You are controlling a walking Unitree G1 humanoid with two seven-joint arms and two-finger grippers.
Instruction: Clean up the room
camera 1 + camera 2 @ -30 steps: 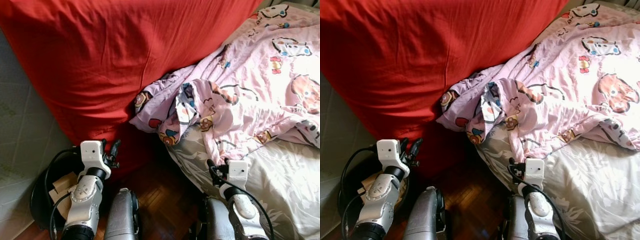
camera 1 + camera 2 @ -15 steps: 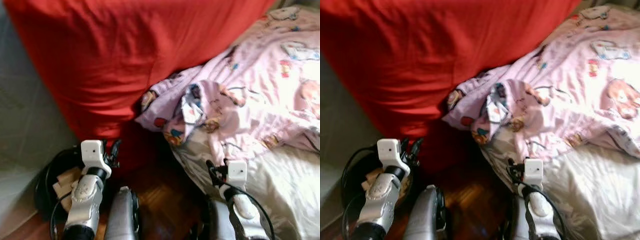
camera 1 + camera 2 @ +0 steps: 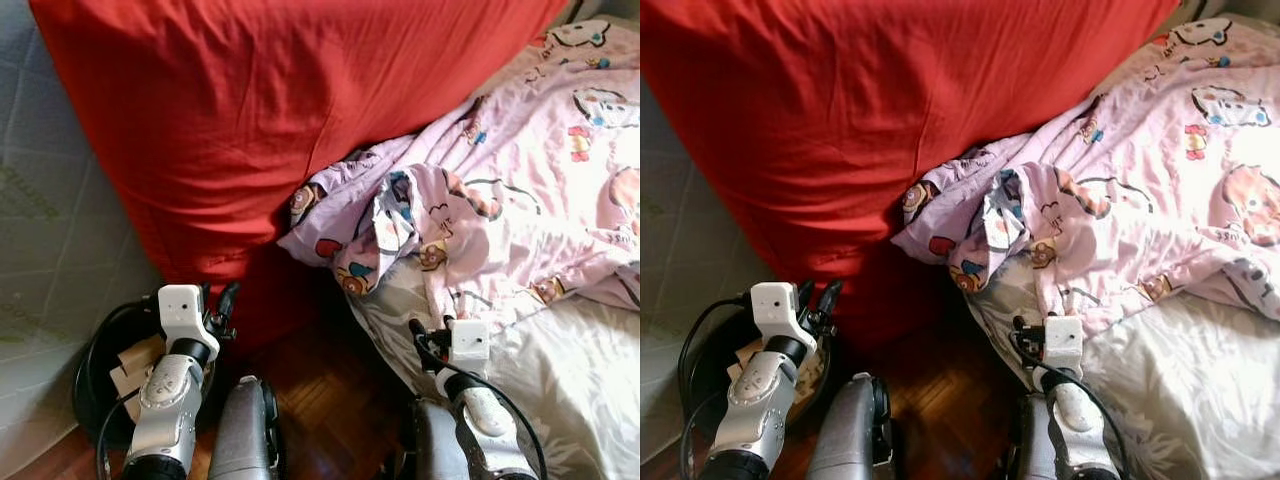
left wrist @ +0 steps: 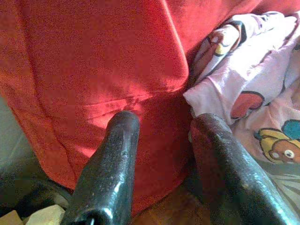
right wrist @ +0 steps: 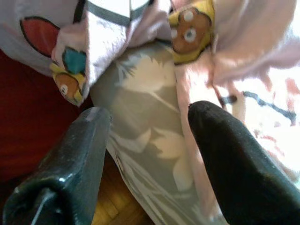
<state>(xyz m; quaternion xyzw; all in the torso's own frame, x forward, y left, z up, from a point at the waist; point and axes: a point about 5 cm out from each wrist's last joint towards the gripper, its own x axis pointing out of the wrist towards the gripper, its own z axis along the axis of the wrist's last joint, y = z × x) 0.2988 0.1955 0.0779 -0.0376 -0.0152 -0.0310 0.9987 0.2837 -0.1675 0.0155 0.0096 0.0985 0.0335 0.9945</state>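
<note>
A pink cartoon-print blanket lies rumpled on the bed, with one folded corner hanging toward the bed's near edge. A big red cloth-covered cushion or mattress leans behind it. My left gripper is held low in front of the red cloth, open and empty; the left wrist view shows the left gripper facing the red cloth and the blanket's corner. My right gripper sits at the bed's edge, open and empty; in the right wrist view the right gripper faces the grey leaf-print sheet.
A black round bin holding cardboard scraps stands on the floor by my left arm. A grey quilted surface rises on the left. Dark wooden floor shows between the arms. The grey leaf-print sheet covers the bed at right.
The whole picture has shifted a little to the right through a blurred frame, so the camera moved. Both arms and the blanket keep their places.
</note>
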